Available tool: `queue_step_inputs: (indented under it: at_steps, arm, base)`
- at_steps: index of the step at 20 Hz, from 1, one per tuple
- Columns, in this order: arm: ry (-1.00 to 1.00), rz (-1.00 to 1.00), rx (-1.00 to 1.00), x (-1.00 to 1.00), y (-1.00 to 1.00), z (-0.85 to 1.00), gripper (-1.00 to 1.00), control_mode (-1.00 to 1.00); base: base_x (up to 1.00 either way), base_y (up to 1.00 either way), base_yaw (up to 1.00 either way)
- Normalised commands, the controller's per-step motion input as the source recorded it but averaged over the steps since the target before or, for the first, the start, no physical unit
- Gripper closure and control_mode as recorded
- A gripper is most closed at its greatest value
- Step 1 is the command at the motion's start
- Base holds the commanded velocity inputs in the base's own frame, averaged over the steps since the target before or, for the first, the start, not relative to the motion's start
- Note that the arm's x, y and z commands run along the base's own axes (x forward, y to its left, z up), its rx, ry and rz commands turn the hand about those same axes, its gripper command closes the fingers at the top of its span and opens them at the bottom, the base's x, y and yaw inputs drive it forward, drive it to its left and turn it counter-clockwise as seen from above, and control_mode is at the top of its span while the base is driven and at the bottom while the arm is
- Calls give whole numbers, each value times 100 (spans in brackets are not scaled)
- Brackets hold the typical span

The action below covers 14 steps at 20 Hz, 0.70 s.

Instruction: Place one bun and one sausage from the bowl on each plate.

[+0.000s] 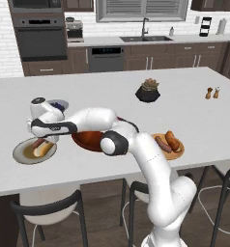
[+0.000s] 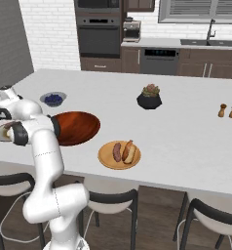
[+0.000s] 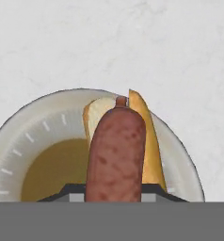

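sausage (image 3: 116, 155) held lengthwise in the jaws, reddish-brown, mottled, filling the centre of the hand view; jaws closed on it, fingertips showing on either side of it. directly beneath: grey-rimmed plate (image 3: 48, 122) with olive-brown centre, a bun (image 3: 144, 141) lying on it, split, pale crumb and tan crust showing past the sausage. cannot tell whether sausage touches bun or hangs just above it.

from the left base view: same plate (image 1: 20, 153) near the front left edge of the table (image 1: 184, 96), bun and a sausage end visible on it under the hand. gripper (image 1: 43, 140) low over that plate, arm reaching leftward across the wooden bowl (image 1: 88, 140), which sits just right of the plate, mostly hidden by the forearm. in the right base view the bowl (image 2: 76, 127) looks glossy reddish-brown, inside bare as far as visible.

orange-tan plate (image 1: 177, 152) further right, near the front edge, carrying a bun (image 1: 172, 140) and a sausage (image 1: 163, 144) side by side; seen also in the right base view (image 2: 108, 158).

small grey bowl of blueberries (image 2: 53, 99) behind the wooden bowl. dark potted plant (image 1: 148, 90) mid-table. two small shakers (image 1: 212, 92) toward the far right. dark stools (image 1: 49, 212) tucked along the near edge. oven (image 1: 41, 36), dishwasher and sink (image 1: 146, 37) against the back wall.
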Motion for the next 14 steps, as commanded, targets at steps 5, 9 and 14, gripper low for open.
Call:
queue_step_inputs:
  at_steps: [5, 9, 14]
  arm:
    - [1, 17, 2, 42, 23, -8, 100, -100]
    - [0, 18, 0, 17, 50, -8, -100, -100]
    - [-7, 17, 0, -2, 1, 0, -100, -100]
  base:
    - [0, 0, 0]
    - [0, 0, 0]
    - [0, 0, 0]
